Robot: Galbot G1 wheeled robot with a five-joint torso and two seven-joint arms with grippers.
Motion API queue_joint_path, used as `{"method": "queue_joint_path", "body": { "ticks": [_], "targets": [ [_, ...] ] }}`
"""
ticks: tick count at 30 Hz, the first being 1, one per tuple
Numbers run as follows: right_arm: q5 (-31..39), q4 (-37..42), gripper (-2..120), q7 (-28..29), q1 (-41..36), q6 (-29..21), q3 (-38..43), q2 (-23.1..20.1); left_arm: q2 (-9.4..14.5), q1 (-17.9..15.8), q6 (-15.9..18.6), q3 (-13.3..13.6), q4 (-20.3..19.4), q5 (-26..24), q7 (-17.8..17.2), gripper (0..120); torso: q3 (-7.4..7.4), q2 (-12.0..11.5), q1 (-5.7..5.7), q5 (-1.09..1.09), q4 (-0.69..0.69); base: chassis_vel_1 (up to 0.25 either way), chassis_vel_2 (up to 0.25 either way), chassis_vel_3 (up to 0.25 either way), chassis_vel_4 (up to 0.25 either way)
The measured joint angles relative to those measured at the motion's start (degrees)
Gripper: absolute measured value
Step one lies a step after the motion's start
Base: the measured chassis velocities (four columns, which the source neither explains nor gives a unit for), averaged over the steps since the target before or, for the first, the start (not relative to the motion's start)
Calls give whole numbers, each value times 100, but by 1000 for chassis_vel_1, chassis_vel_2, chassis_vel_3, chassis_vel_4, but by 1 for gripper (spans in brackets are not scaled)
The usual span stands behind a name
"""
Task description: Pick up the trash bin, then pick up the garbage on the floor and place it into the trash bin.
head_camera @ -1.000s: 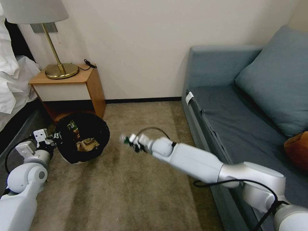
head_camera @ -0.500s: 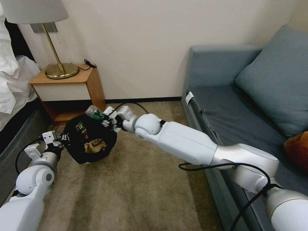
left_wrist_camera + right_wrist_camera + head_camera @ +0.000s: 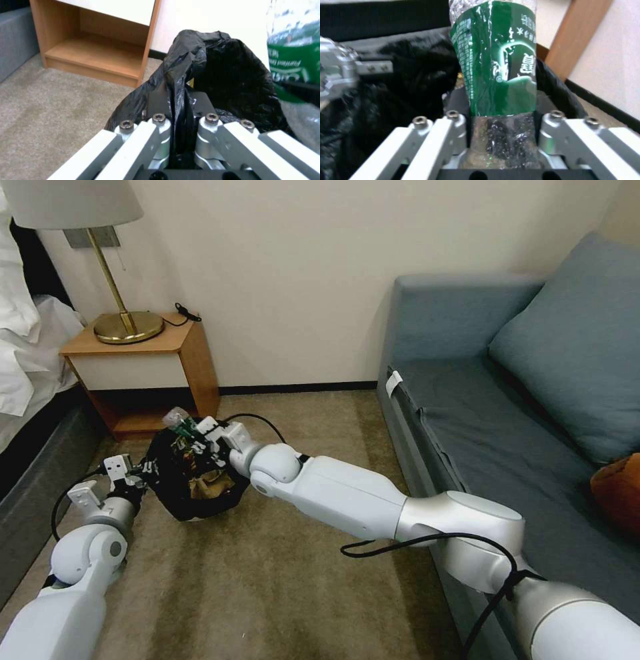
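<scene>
Far left, head view: white bedding (image 3: 27, 347) over a dark bed base, then a brass lamp (image 3: 123, 317) on a wooden nightstand (image 3: 157, 357) against the wall.

Low at the left: the left gripper (image 3: 137, 473), pinched tight on the black bag at the rim of the trash bin (image 3: 200, 500). Left wrist view: fingers (image 3: 160, 100) pressed together on a fold of that bag (image 3: 213, 75), open shelf of the nightstand (image 3: 93, 52) behind, carpeted floor (image 3: 50, 95) beneath.

Trash bin itself: tilted, mouth turned toward the camera, lifted at its left rim by that grip; whether its base touches the floor (image 3: 267, 593) cannot be told. Inside: a tan crumpled paper bag (image 3: 208, 488) and a yellow-brown wrapper (image 3: 183, 445).

Just right of it, over the bin's far rim: the right gripper (image 3: 200, 437), closed around a small clear bottle (image 3: 179, 420) with a green label, bottle's end poking out toward the nightstand. Right wrist view: bottle (image 3: 496, 55) clamped between the two fingers (image 3: 460, 120), green label uppermost, black bag (image 3: 403, 75) right below and behind it, the left gripper (image 3: 340, 70) blurred at the side. Left wrist view: the same bottle (image 3: 293, 62) at the bag's edge.

Right arm stretched across the floor from the right. Farther right: a blue-grey sofa (image 3: 480, 433) with a large cushion (image 3: 573, 347).
</scene>
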State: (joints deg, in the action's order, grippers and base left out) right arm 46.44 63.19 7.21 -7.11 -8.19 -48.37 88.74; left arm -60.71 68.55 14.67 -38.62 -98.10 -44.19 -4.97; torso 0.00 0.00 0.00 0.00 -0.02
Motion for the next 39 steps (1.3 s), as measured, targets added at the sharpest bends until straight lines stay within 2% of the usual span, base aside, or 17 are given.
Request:
{"method": "queue_joint_path", "body": {
  "ticks": [1, 3, 4, 9, 10, 12, 15, 17, 22, 24, 29, 31, 32, 34, 38, 39],
  "targets": [
    [0, 0, 32, 0, 0, 0, 0, 0, 0, 0, 0, 0, 0, 0, 0, 5, 0, 0, 0, 0, 0, 0, 0, 0, 0],
    [-64, 28, 45, 78, -79, -22, -6, -12, -34, -2, -1, 10, 3, 2, 0, 5, 0, 0, 0, 0, 1, 0, 0, 0, 0],
    [-64, 28, 45, 78, -79, -22, -6, -12, -34, -2, -1, 10, 3, 2, 0, 5, 0, 0, 0, 0, 1, 0, 0, 0, 0],
    [-116, 43, 65, 144, -146, -45, -3, 16, -24, 28, -4, -3, -15, -9, 3, 5, 0, 0, 0, 0, 2, 0, 0, 0, 0],
    [-116, 43, 65, 144, -146, -45, -3, 16, -24, 28, -4, -3, -15, -9, 3, 5, 0, 0, 0, 0, 2, 0, 0, 0, 0],
    [-146, 69, 77, 148, -152, -60, -6, 5, 0, 71, -8, -33, -42, -27, 3, 5, 0, 0, 0, 0, 2, 0, 0, 0, 0],
    [-152, 74, 84, 153, -154, -68, -6, 3, 5, 88, -9, -46, -60, -34, 3, 5, 0, 0, 0, 0, 2, 0, 0, 0, 0],
    [-153, 89, 95, 180, -154, -76, -5, 1, 5, 101, -14, -62, -69, -45, 0, 5, 0, 0, 0, 0, 2, 0, 0, 0, 0],
    [-179, 99, 100, 234, -152, -96, 101, -11, -12, 91, -25, -94, -43, -159, -76, 5, 0, 0, 0, 0, 2, 0, 0, 0, 0],
    [-295, 109, 100, 250, -143, -109, 236, -89, -62, 62, 24, -171, -41, -553, -299, 5, 0, 0, 0, 2, 3, 0, 0, 0, 0],
    [-491, 125, 100, 251, -124, -112, 407, -252, -151, 27, 44, -313, -9, -817, -538, 5, 0, 0, 0, 1, 0, 0, 0, 0, 0],
    [-569, 144, 100, 256, -129, -119, 550, -330, -263, -29, 51, -458, 33, -1153, -769, 5, 0, 0, 0, 2, 1, 0, 0, 0, 0],
    [-569, 144, 100, 256, -129, -119, 550, -330, -263, -29, 51, -458, 33, -1153, -769, 5, 0, 0, 0, 2, 1, 0, 0, 0, 0],
    [-612, 193, 100, 271, -156, -138, 720, -419, -409, -92, 40, -618, 225, -1548, -992, 5, 0, 0, 0, 2, 2, 0, 0, 0, 0],
    [-631, 245, 100, 283, -184, -153, 841, -492, -492, -101, -6, -683, 435, -1715, -1017, 5, 0, 0, 0, 0, 2, 0, 0, 0, 0],
    [-641, 273, 100, 284, -206, -156, 893, -542, -525, -112, -51, -701, 606, -1813, -1016, 5, 0, 0, 0, 1, 2, 0, 0, 0, 0]
  ]
}}
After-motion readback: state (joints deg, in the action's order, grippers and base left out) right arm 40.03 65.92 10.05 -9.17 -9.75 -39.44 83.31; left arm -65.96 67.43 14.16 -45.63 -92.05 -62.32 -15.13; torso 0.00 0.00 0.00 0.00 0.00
